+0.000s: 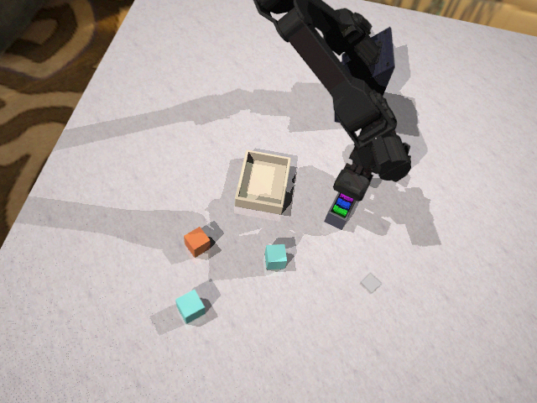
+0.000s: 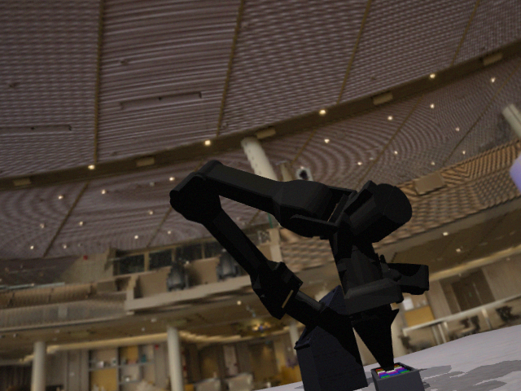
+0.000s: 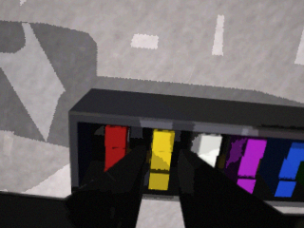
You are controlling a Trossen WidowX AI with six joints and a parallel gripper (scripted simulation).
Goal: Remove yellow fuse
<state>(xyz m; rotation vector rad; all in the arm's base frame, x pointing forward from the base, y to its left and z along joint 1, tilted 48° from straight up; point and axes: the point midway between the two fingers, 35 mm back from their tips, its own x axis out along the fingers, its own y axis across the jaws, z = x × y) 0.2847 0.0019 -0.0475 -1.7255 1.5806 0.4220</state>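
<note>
Your gripper (image 1: 351, 183) (image 2: 389, 368) (image 3: 161, 156) points down into the fuse block (image 1: 334, 219) (image 2: 400, 382) (image 3: 190, 106). Fingers: slightly parted, grasping nothing, one on each side of the yellow fuse (image 3: 161, 152). That fuse sits in the block, between the red fuse (image 3: 115, 142) and the white fuse (image 3: 210, 147). You cannot tell whether the fingers touch either neighbor. Beyond white, in order: magenta fuse (image 1: 346, 197) (image 3: 252, 159), blue fuse (image 1: 343, 203) (image 3: 291, 163), green fuse (image 1: 340, 211) (image 3: 301, 172).

Farther out, you have the beige tray (image 1: 260, 203) apart from the block. A teal cube (image 1: 275, 256) and a pale gray square (image 1: 371, 282) lie on the tabletop (image 1: 412, 338); farther still, an orange cube (image 1: 197, 241), then a second teal cube (image 1: 190, 306).
</note>
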